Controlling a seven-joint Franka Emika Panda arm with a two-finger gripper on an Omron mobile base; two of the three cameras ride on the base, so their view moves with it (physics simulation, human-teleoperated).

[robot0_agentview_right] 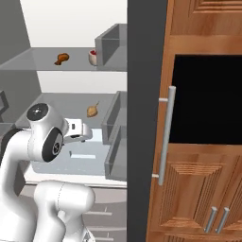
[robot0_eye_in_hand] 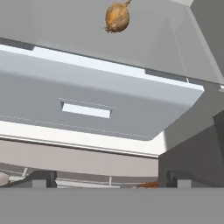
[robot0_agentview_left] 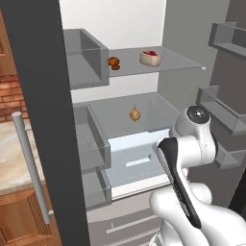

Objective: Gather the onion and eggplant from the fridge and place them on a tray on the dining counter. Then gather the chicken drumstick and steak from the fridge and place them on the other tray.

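- The fridge (robot0_agentview_left: pixel 120 158) stands open, its shelves and pale drawer in sight from both base cameras.
- The hand (robot0_eye_in_hand: pixel 107 178) is spread wide and holds nothing; its two dark tips rise at the bottom of the hand view, well apart.
- In the right base view the hand (robot0_agentview_right: pixel 81 133) points into the fridge, at about the level of the drawer front.
- The onion (robot0_eye_in_hand: pixel 117 17) lies on the middle shelf, above and beyond the hand, well apart from it, near the top edge of the hand view.
- From the base cameras the onion (robot0_agentview_left: pixel 135 114) sits alone near the middle of that shelf, above the drawer (robot0_agentview_left: pixel 137 161).
- The drumstick (robot0_agentview_left: pixel 114 63) lies on the top shelf, one shelf higher than the onion and further left in the left base view.
- The steak (robot0_agentview_left: pixel 150 57) sits near the drumstick on the same shelf, to its right in that view; the two do not touch.
- Both meats are far above the hand.
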